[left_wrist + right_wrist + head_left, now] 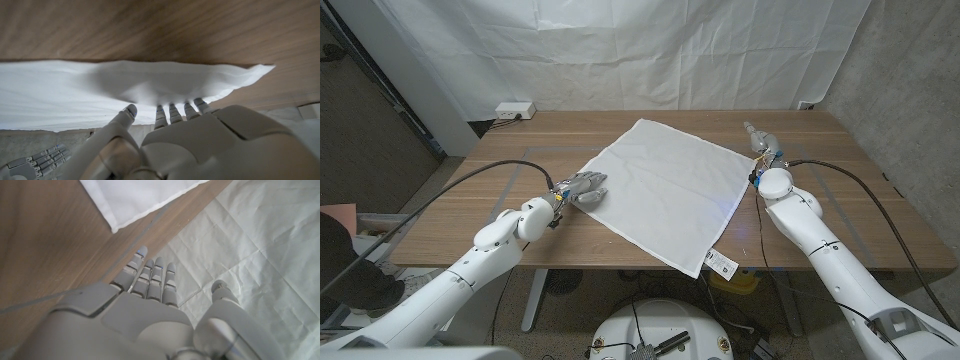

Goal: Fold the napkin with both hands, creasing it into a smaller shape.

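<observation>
My white square cloth napkin lies unfolded, diamond-wise, on the wooden tabletop (tag overhanging). Left robot hand touches its corner, holding nothing; right robot hand loose, fingers apart.

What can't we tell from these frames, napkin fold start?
- Whether the left hand grips the napkin: head view too small; in the left wrist view its fingertips meet the raised edge, contact unclear.
- Print on the napkin tag: too small.
- Right hand fingers in the head view: partly behind its wrist.
</observation>
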Available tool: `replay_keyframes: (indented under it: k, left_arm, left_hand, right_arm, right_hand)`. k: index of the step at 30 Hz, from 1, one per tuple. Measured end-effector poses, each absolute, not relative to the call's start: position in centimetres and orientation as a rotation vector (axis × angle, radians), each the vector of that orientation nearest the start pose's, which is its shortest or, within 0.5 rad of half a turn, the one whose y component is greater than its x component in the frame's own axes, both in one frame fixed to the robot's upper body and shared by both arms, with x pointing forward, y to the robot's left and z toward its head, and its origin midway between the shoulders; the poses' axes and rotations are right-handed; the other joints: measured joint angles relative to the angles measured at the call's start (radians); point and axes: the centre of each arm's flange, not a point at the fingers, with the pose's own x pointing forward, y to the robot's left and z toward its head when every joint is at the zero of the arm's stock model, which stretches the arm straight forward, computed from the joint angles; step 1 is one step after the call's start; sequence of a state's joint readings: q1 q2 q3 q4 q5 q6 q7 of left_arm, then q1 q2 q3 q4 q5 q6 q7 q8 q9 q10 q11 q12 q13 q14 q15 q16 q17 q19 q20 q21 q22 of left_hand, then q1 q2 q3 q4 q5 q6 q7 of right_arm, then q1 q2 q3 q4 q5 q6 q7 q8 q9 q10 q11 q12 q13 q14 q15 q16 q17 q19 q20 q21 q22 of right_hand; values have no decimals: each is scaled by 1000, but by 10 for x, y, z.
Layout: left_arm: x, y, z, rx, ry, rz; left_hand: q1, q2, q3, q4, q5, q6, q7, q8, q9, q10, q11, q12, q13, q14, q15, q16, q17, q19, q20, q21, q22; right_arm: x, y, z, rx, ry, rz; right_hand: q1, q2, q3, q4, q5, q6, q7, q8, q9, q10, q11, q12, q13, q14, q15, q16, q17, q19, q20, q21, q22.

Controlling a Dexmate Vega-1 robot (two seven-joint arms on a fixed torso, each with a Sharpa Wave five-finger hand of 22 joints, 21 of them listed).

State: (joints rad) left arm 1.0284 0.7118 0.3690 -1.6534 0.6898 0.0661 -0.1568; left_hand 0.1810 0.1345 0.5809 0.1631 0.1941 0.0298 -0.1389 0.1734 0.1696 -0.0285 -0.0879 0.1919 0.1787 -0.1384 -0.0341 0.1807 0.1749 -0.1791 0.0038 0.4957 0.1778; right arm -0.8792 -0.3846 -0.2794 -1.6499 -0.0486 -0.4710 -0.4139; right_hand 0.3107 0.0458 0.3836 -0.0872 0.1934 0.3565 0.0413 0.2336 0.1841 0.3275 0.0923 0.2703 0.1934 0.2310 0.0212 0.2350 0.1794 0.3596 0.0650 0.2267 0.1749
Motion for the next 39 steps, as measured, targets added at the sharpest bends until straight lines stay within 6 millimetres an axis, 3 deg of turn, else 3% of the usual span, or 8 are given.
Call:
replay_keyframes:
  k: [7,16,23,28,30,39]
  left_arm:
    - [615,280,-90,1477,-359,-110]
    - [617,279,-92,1471,-355,-123]
    - [618,279,-93,1463,-353,-131]
    - [620,279,-94,1458,-351,-134]
    - [621,279,-94,1456,-350,-136]
    - [625,279,-94,1451,-351,-142]
  left_hand:
    - [-5,5,-3,-3,0,0,0,-2,0,0,0,-3,1,-1,-1,0,-1,-2,2,-3,0]
    - [-5,5,-3,-3,0,2,5,1,1,1,4,-3,0,-1,-1,0,-3,-2,1,-8,-1]
    - [-5,5,-3,-3,0,2,5,1,1,-3,4,-3,0,-1,-1,0,-4,-13,-9,-8,-1]
    - [-7,4,-3,-3,0,-2,9,1,0,-5,5,-3,0,-2,-1,-1,-5,-13,-9,-8,-1]
    - [-17,7,-3,-3,0,-2,9,0,0,-8,6,-4,0,-2,-1,-1,-5,-27,-24,-8,-1]
    - [-17,7,-3,-3,0,-2,9,0,1,-7,8,-5,0,-2,-1,-1,-4,-30,-26,-8,-2]
  right_arm:
    - [638,-277,7,-611,-253,-459]
    - [644,-261,18,-840,-128,-515]
    - [649,-251,26,-958,-50,-519]
    - [653,-250,26,-1020,37,-509]
    - [654,-248,28,-1038,54,-506]
    - [662,-248,30,-1100,201,-477]
  right_hand:
    - [20,2,4,-15,0,3,0,-3,0,-11,-10,-12,0,-8,8,-7,5,-17,17,-10,0]
    - [101,25,32,-62,0,18,-7,-12,0,-5,-5,-19,5,23,-13,0,18,3,15,-10,5]
    - [107,31,30,-63,0,35,-8,-12,4,9,-2,-19,9,36,-15,7,28,11,14,-10,5]
    - [144,42,39,-72,0,35,-8,-16,5,-1,-10,-24,9,5,-19,1,36,-6,22,-10,5]
    - [155,47,43,-76,0,27,-10,-23,5,-19,-11,-31,9,-8,-17,-4,37,-14,24,-16,5]
    - [181,47,43,-76,0,-45,0,-49,5,-101,-14,-64,14,-80,-8,-25,48,-55,15,-27,5]
